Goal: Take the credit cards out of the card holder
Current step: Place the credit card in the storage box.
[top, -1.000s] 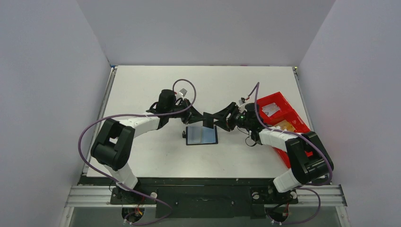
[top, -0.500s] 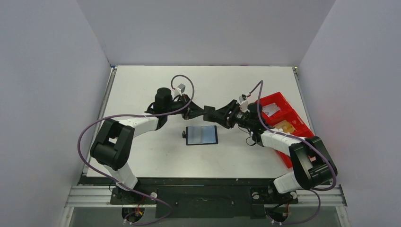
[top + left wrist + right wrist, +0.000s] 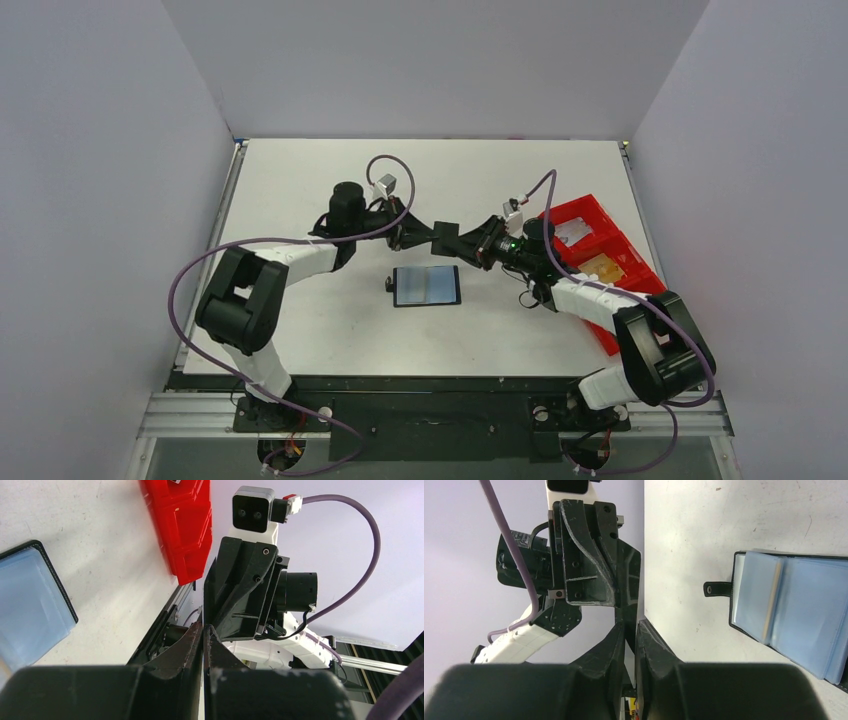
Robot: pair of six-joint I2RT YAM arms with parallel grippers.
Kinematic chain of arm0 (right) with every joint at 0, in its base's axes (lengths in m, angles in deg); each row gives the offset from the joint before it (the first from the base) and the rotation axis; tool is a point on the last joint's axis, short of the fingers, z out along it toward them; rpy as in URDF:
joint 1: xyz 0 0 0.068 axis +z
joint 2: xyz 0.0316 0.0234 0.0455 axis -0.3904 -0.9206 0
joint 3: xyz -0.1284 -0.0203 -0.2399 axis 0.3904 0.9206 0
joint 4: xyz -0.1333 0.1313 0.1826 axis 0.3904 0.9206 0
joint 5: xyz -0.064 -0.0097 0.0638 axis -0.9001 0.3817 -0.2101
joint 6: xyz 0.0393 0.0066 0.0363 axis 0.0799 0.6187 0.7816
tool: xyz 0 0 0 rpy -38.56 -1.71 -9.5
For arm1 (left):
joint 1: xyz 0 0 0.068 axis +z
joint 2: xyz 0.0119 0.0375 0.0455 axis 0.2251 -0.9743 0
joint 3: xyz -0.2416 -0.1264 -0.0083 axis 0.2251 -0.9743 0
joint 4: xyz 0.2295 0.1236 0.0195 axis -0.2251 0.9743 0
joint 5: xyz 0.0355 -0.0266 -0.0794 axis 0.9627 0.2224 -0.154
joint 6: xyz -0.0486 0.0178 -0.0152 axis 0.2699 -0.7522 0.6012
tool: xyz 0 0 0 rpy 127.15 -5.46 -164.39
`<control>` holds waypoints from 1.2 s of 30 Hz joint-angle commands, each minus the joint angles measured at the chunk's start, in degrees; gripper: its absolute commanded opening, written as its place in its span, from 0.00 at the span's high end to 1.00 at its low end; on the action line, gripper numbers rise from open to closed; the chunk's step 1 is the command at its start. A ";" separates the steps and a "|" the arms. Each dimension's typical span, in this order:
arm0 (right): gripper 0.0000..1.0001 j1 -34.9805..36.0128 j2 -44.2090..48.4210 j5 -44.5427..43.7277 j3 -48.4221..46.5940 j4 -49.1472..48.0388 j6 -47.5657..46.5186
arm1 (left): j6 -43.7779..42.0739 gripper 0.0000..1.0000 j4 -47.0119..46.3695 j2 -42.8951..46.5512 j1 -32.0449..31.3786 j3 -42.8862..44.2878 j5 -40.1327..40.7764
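Note:
The card holder (image 3: pixel 427 286) lies open on the white table, blue-grey inner face up, its small black tab (image 3: pixel 389 286) at the left. It also shows in the right wrist view (image 3: pixel 794 620) and the left wrist view (image 3: pixel 30 610). Above and behind it a black credit card (image 3: pixel 447 238) hangs in the air between both grippers. My left gripper (image 3: pixel 428 237) (image 3: pixel 204 627) is shut on its left end. From the right, my right gripper (image 3: pixel 468 245) (image 3: pixel 626 625) has its jaws closed on the other end. Both wrist views show the card only edge-on.
A red compartment tray (image 3: pixel 600 250) (image 3: pixel 180 525) with a few items in it stands at the table's right edge, behind my right arm. Purple cables loop over both wrists. Grey walls enclose the table on three sides.
Both grippers have lifted slightly away from the card holder with the card. The right gripper's jaws, open around the card earlier, have closed on it. The card holder has not moved.

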 commanded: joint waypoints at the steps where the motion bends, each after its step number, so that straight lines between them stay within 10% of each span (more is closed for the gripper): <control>1: 0.96 0.33 1.54 0.05 -0.72 -2.07 -1.77 | -1.64 0.99 -2.09 -0.17 -0.42 2.84 -2.27; 6: 1.00 0.80 4.15 -3.71 -2.87 10.90 -8.08 | -11.58 0.67 11.89 2.21 -0.46 5.22 0.25; 15: 1.00 1.41 9.09 -17.57 -7.88 32.11 -17.49 | -33.57 0.59 50.96 6.88 -0.45 13.54 20.35; 36: 1.00 0.25 18.55 -69.75 -22.23 92.24 -12.72 | -45.65 0.58 61.96 9.18 -0.94 15.87 25.58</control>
